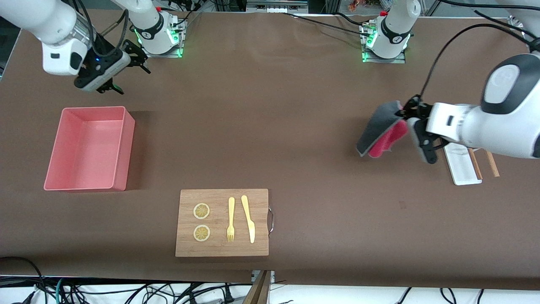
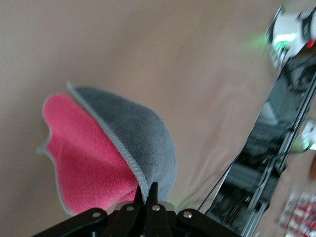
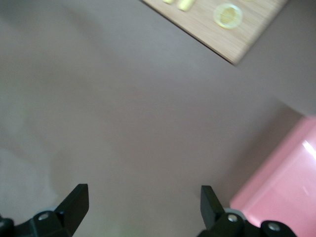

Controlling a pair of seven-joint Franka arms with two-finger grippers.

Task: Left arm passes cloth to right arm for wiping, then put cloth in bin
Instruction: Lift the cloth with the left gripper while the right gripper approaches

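Note:
The cloth (image 1: 382, 131) hangs in the air over the brown table at the left arm's end, dark grey on its upper face and magenta-red underneath. My left gripper (image 1: 404, 115) is shut on one edge of it. The left wrist view shows the cloth (image 2: 108, 148) drooping from the pinched black fingertips of the left gripper (image 2: 146, 190). My right gripper (image 1: 126, 78) hovers open and holds nothing, over bare table beside the pink bin (image 1: 128, 143). In the right wrist view the right gripper (image 3: 143, 197) has its fingers wide apart, with a corner of the bin (image 3: 281, 182) to one side.
A wooden board (image 1: 222, 249) with two lemon slices, a yellow fork (image 1: 230, 219) and a knife (image 1: 249, 218) lies nearest the front camera. A small white tray (image 1: 462, 166) with brown sticks sits under the left arm's wrist.

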